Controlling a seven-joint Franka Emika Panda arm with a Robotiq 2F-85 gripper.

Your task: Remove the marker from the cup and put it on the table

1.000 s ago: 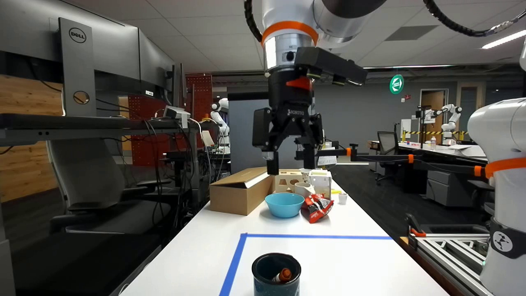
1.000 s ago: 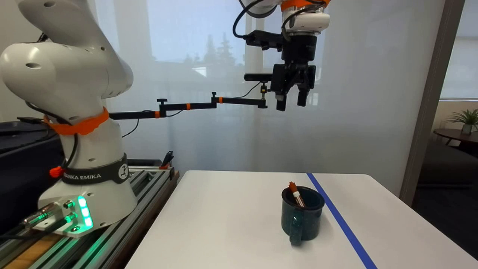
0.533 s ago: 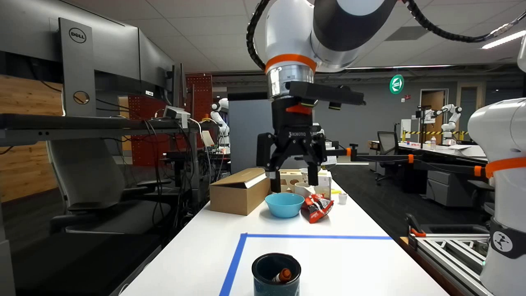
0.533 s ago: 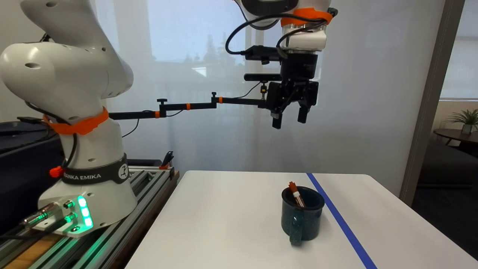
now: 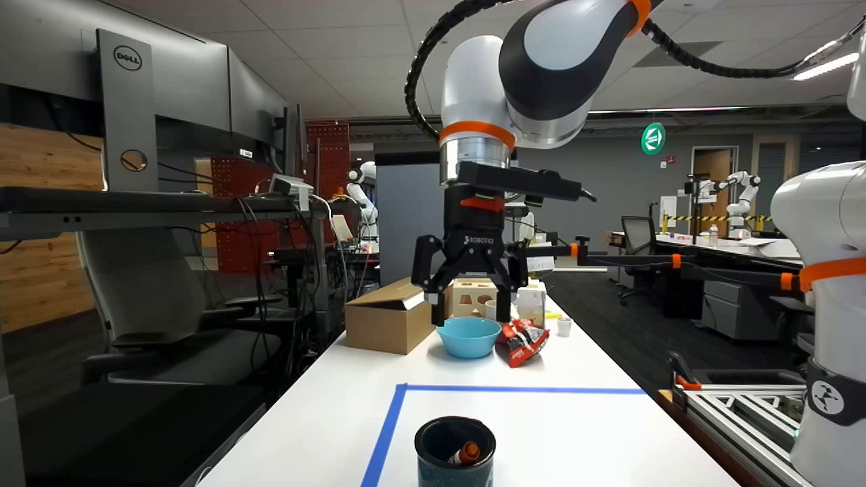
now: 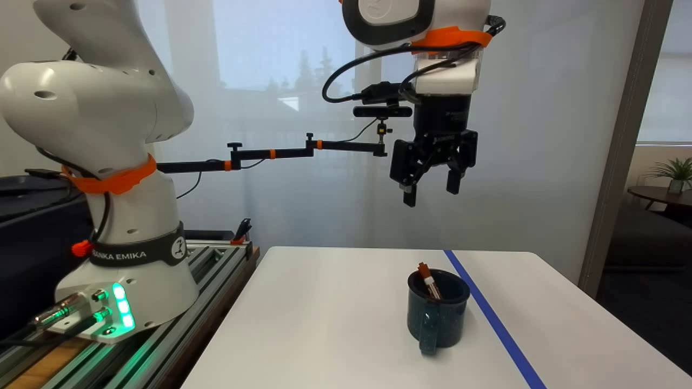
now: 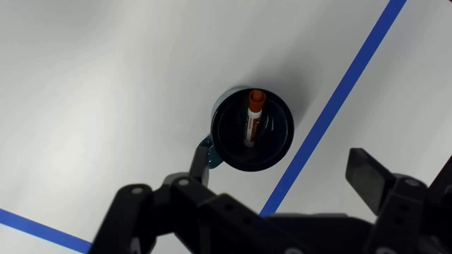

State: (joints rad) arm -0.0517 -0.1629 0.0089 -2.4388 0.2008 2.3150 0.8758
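Note:
The dark teal cup stands upright on the white table (image 6: 324,324). It shows in both exterior views (image 5: 454,477) (image 6: 448,327) and in the wrist view (image 7: 251,166). The marker, white with an orange-brown cap, leans inside the cup, cap end up at the rim. It shows in both exterior views (image 5: 467,452) (image 6: 430,282) and in the wrist view (image 7: 253,121). My gripper (image 6: 432,193) is open and empty, fingers pointing down, above the cup and apart from it. In the wrist view, the fingertips (image 7: 279,162) are wide apart and one overlaps the cup's handle.
Blue tape (image 6: 503,329) runs along the table beside the cup. In an exterior view, a light-blue bowl (image 5: 469,337), a red bag (image 5: 523,343) and a cardboard box (image 5: 392,318) stand beyond the tape. A camera arm (image 6: 281,154) reaches in behind the gripper.
My gripper has moved down towards the cup and stayed open. In an exterior view it has also shifted slightly right over the last half second. The cup and marker have not moved.

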